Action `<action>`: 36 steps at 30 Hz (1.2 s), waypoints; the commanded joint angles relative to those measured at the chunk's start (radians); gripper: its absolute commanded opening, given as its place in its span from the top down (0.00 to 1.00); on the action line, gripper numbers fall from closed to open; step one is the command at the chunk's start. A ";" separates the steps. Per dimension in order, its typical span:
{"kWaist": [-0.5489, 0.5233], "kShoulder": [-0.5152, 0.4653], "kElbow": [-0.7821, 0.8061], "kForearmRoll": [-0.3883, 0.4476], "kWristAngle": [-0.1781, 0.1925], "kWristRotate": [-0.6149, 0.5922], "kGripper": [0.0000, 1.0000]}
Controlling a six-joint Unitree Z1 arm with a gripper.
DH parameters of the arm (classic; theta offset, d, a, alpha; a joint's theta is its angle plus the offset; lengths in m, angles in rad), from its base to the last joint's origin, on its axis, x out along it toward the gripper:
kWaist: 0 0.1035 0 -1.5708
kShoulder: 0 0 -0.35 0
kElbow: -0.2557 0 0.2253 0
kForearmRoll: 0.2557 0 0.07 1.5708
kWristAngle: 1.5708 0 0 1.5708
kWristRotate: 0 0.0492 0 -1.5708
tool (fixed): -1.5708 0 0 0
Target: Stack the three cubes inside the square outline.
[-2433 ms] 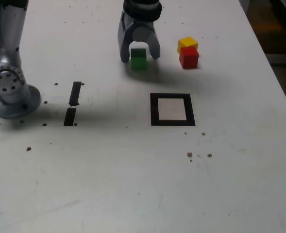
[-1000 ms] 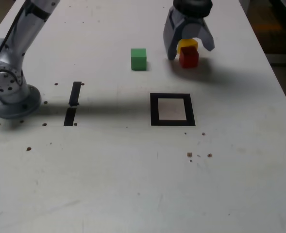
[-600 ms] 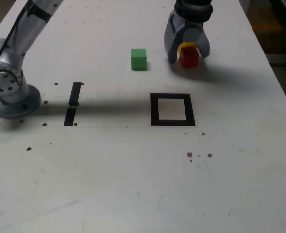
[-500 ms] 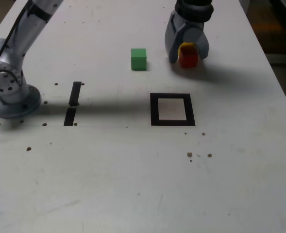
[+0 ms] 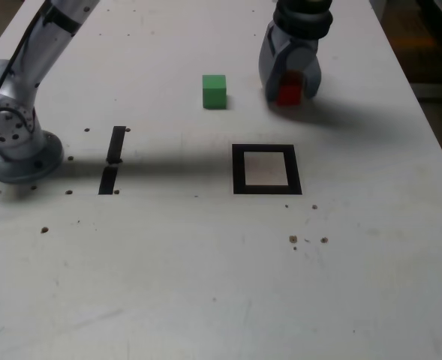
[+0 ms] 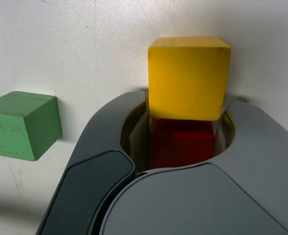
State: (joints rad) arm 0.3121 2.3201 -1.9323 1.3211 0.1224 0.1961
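One cube (image 5: 214, 91) sits behind the square outline (image 5: 266, 169), apart.

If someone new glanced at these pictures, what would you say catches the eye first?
The gripper, far on the table toward the exterior view's right, has its jaws closed around the red cube; the wrist view shows the yellow cube right against it. The green cube sits alone to the exterior view's left of them. Nearer the camera lies the black square outline, its white centre bare.
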 commanded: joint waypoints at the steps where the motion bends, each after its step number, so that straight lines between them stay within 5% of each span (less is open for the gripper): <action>1: -0.005 -0.036 0.003 0.010 0.005 -0.008 0.73; 15: -0.184 -0.293 0.179 0.071 0.007 -0.173 0.77; 27: -0.380 -0.301 0.336 -0.055 -0.093 -0.296 0.76; 36: -0.389 -0.271 0.418 -0.142 -0.096 -0.304 0.76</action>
State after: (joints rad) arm -0.0773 2.0404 -1.5188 1.1876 0.0242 -0.1053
